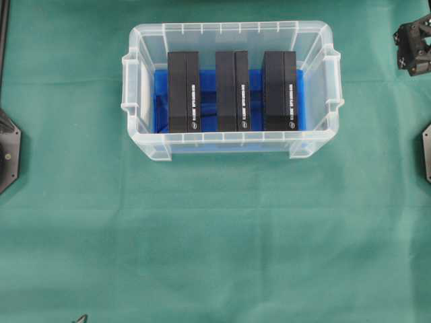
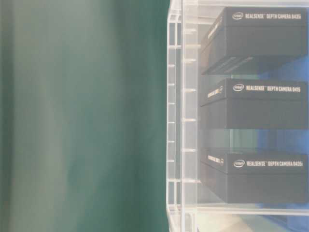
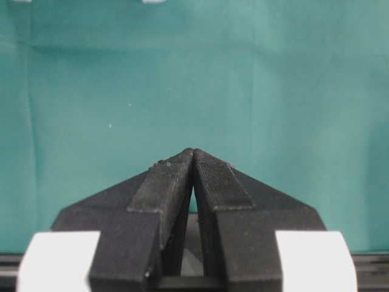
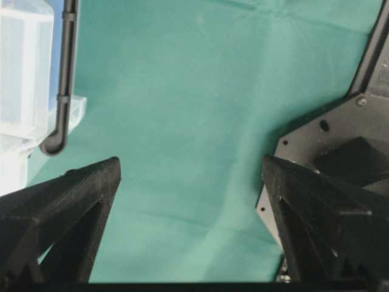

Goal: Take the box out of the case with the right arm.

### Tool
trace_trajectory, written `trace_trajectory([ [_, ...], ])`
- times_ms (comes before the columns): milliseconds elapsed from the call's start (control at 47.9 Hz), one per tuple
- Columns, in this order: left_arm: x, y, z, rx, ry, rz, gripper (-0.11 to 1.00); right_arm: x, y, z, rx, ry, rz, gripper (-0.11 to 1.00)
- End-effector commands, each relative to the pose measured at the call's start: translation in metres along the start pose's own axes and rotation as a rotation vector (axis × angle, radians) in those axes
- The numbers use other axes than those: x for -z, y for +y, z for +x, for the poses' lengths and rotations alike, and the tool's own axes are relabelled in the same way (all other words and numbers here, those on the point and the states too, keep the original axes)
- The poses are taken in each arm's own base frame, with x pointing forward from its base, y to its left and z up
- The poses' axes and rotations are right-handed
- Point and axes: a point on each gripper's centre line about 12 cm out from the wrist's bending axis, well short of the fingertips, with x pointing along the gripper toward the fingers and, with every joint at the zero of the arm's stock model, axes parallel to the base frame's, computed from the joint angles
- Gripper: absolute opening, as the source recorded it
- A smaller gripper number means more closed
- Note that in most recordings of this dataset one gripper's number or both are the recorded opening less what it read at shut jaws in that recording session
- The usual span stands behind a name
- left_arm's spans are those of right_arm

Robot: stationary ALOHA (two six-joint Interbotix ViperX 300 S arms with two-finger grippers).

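setting: robotics lab bench | evidence: green cloth (image 1: 215, 242) over table; bolted black arm base plates (image 1: 8, 151); boxed depth cameras (image 1: 183, 91) in clear case (image 1: 232, 145)

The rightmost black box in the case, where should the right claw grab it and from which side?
Grip the rightmost box across its narrow upper edge, coming straight down from above. It stands on edge inside the case, with open gaps beside it for the claw's fingers.

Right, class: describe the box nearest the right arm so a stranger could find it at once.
Find the clear plastic case with a blue bottom on the green cloth. Three black rectangular boxes stand inside in a row. Yours is the rightmost box, closest to the case's right handle.
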Motion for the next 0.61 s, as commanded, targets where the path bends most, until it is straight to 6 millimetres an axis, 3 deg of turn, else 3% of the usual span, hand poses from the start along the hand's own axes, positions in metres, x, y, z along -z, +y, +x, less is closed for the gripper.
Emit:
trace_trajectory([
  [0,-0.0047,-0.0009,-0.0060,0.003,-0.023,0.001,0.02,-0.0022,0.0002,-0.0039,-0.011,-0.011,0.007,0.93],
  [585,-0.0043,0.0007,-0.0055,-0.009,-0.020,0.009,0.02,-0.0021,0.0029,-0.0030,0.005,0.006,0.018,0.93],
])
